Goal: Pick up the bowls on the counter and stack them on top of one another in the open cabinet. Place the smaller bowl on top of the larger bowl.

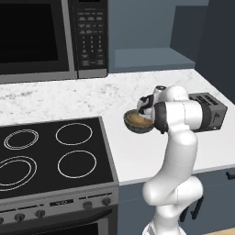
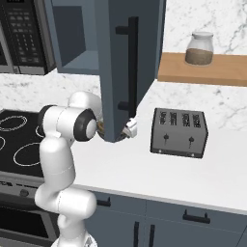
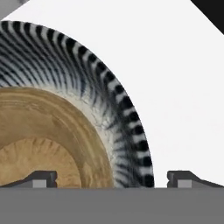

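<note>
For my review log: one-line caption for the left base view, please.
White arm's gripper reaches over a wooden bowl nested in a dark bowl on the marble counter, between stovetop and toaster.

Marble backsplash (image 2: 207, 17), wooden shelf (image 2: 202, 70), dark stovetop (image 1: 50, 156).

Glossy white rounded arm (image 1: 176, 151) segments joined by dark joint rings.

Wood-grained smaller bowl (image 3: 39, 140) inside glazed, crackled larger bowl (image 3: 100, 83).
</note>
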Tool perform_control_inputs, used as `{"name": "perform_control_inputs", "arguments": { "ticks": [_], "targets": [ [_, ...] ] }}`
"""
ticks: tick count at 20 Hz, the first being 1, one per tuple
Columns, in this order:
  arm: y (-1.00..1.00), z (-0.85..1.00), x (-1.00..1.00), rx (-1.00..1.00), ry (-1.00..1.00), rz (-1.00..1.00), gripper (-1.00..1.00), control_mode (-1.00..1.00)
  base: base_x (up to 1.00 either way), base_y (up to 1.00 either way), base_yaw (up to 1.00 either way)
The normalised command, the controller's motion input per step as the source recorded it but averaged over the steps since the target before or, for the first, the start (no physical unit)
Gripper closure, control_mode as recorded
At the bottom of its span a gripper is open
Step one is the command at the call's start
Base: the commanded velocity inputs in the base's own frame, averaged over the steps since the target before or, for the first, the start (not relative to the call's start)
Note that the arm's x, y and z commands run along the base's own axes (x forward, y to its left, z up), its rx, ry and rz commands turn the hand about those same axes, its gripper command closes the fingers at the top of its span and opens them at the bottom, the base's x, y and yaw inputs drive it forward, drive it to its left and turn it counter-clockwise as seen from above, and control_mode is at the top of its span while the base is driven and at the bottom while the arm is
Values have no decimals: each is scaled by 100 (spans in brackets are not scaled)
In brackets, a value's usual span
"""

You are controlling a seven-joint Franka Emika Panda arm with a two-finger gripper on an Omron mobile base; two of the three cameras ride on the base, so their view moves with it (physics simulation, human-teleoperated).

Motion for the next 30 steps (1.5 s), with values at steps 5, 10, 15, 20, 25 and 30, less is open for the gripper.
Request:
{"name": "perform_control_inputs", "arguments": {
  "ticks": [5,10,15,20,25,30],
  "targets": [
    [13,-63,1,0,0,0,100,-100,0,0,0],
    [0,-1,0,0,0,0,100,-100,0,0,0],
    [3,64,-12,0,-20,0,100,-100,0,0,0],
    [38,96,-81,-3,-31,0,100,-100,0,0,0],
    [24,100,-100,-7,-34,0,100,-100,0,0,0],
    [0,100,-100,-1,-45,0,100,-100,0,0,0]
  ]
}}
